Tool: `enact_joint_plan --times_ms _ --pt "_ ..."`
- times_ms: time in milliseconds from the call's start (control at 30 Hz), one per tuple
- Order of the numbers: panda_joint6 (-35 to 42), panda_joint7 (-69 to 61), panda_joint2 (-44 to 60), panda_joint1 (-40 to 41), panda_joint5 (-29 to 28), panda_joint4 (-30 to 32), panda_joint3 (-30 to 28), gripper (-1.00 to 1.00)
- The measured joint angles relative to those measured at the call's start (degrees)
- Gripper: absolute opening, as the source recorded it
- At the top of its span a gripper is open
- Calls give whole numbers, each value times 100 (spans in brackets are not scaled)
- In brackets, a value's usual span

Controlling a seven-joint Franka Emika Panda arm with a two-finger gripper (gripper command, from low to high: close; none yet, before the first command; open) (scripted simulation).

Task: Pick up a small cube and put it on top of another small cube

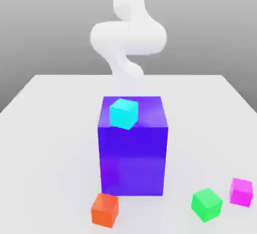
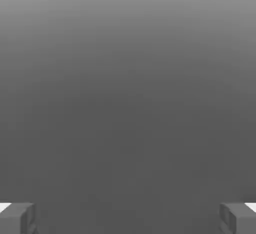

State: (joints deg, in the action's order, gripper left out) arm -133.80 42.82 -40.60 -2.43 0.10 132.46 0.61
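The small magenta-pink cube rests on the white table near the front edge, at the exterior view's right. A green cube lies just beside it, toward the view's left. An orange-red cube sits at the front corner of the big blue-purple block. On top of that block is a cyan cube. In the hand view my gripper is open, its grey fingertips wide apart with nothing between them and plain grey beyond.
My white arm rises behind the big block at the far side of the table. The block stands mid-table between the arm and the small cubes in front.
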Motion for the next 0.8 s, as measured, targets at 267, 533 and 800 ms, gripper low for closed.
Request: enact_joint_plan --times_ms 267,533,800 --pt "-653 -978 1694 -724 30 221 285 0" --pt "-1296 -1843 3354 -1312 -69 438 710 0" --pt "-1926 -2457 5039 -1982 -521 650 1031 0"
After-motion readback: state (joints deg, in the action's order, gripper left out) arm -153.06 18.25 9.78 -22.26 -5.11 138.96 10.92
